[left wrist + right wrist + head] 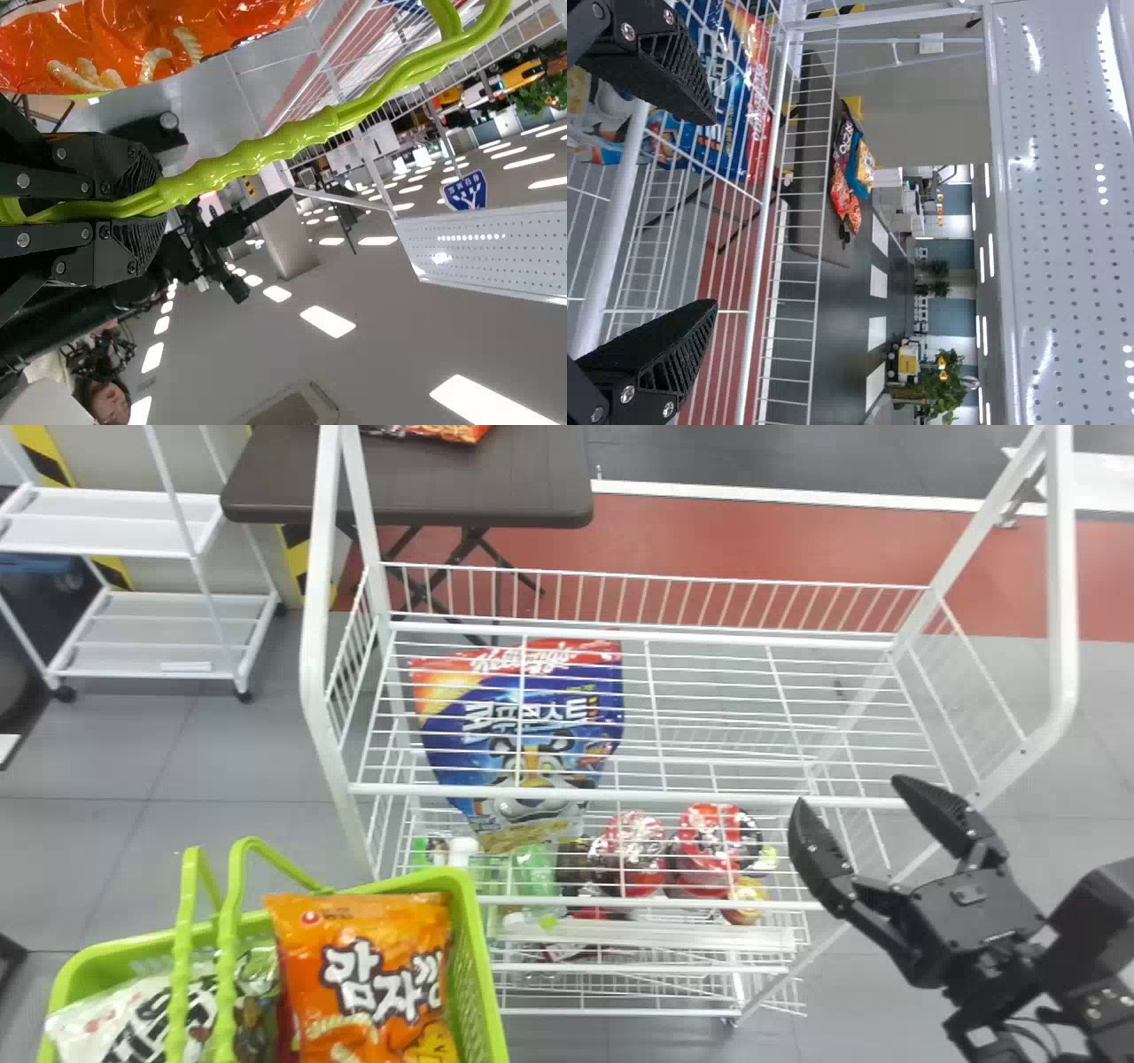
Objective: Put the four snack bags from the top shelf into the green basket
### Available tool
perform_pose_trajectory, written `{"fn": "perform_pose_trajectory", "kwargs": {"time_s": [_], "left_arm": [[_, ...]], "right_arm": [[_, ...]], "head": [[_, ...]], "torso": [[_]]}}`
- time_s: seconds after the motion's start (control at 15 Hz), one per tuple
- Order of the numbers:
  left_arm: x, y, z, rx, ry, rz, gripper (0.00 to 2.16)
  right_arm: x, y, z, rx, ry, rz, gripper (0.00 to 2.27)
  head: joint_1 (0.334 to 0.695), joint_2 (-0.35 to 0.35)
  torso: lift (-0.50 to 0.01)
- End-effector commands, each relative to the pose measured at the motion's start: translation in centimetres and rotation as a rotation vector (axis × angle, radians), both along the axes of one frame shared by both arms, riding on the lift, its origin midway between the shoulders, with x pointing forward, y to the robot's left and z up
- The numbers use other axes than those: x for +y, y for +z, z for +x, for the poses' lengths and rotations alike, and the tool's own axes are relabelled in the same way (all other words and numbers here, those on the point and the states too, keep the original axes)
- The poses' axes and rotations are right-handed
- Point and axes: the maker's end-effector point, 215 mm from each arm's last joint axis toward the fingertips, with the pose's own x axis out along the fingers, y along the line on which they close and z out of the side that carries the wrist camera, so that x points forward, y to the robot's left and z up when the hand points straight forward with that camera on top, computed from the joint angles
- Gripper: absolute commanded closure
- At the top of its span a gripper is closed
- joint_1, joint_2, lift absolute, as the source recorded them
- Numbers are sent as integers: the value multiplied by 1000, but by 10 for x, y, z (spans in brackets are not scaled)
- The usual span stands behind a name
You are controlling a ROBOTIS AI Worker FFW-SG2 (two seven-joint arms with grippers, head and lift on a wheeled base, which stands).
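Note:
In the head view the green basket (483,965) stands at the lower left, holding an orange snack bag (363,974) and a white-and-dark bag (146,1014). The wire top shelf (726,717) spans the middle; a blue cereal bag (532,735) shows through its wires. My right gripper (850,793) is open at the shelf's front right corner, nothing between its fingers; in the right wrist view the gripper (713,212) faces the wires. In the left wrist view my left gripper (146,205) is closed around the green basket handle (266,150), beside the orange bag (159,44).
Cup noodles (713,850) and bottles (462,852) sit on a lower shelf. Beyond the rack stands a dark table (425,487) with several snack bags (850,168). A white cart (106,536) is at the far left. White posts (1059,602) frame the rack.

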Motion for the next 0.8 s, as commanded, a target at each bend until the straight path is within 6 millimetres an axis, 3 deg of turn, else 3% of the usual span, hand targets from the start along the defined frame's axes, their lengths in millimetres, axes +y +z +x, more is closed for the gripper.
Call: {"fn": "perform_pose_trajectory", "kwargs": {"time_s": [0.0, 0.73], "left_arm": [[-3, 4, -3, -5, -3, -5, 2148], [-11, 10, -14, -11, 1, 2, 2148]], "right_arm": [[0, -2, -5, -3, -5, 4, 87], [20, -10, 8, 15, -54, 49, 87]], "head": [[695, -117], [695, -109]], "torso": [[0], [0]]}}
